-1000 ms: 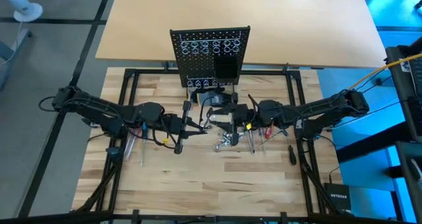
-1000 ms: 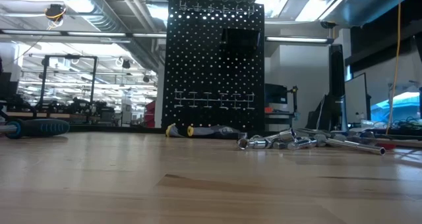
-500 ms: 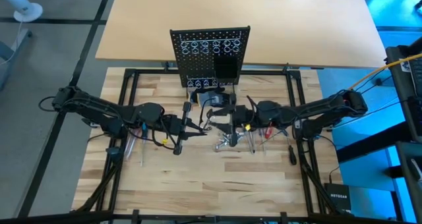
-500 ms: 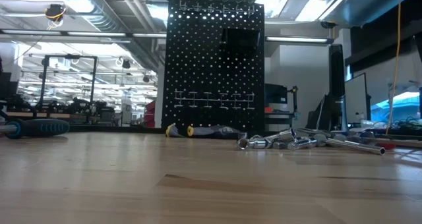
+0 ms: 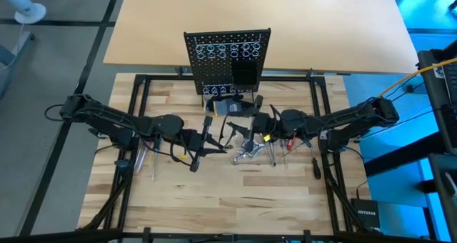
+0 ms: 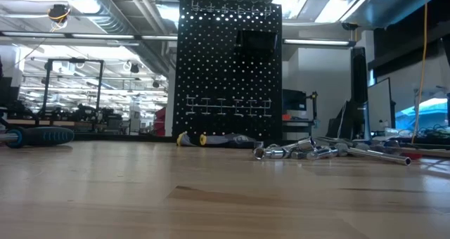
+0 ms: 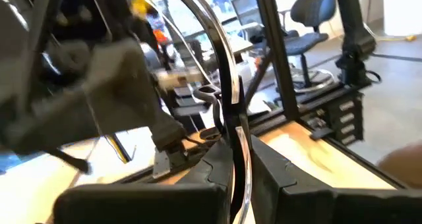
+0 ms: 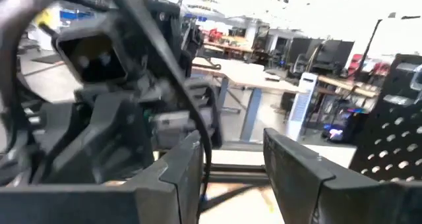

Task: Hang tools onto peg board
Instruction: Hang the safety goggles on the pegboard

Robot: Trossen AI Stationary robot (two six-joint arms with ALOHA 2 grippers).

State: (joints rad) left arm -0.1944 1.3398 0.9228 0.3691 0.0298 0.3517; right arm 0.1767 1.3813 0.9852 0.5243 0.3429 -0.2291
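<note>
The small upright black perforated metal peg board [image 5: 228, 57], with pale ring holders along its top rows and a black box-shaped bin, stands at the far edge of the pale butcher-block wooden worktop [image 5: 214, 200], and both arms have gathered just in front of it. The left gripper [image 7: 236, 159] is nipped shut on a thin dark curved tool that rises between its fingers in the left wrist view; it looks to be holding this slim piece steady in the air, in front of the board and slightly to its left, probably so that the other arm can share the work. The right gripper [image 8: 232, 159], in front of the board and slightly to its right, has its fingers parted with a gap between them and faces the left arm close by; whether it holds anything I cannot tell. A cluster of small shiny silver metal pieces [image 6: 302, 152] lies on the wood in front of the board, and slim screwdrivers [image 5: 146, 157] with coloured handles lie farther out to each side, not yet hung. Beyond the board sits a large tan tabletop [image 5: 321, 36], and the low view shows an open workshop with ceiling lights, desks and shelving.
</note>
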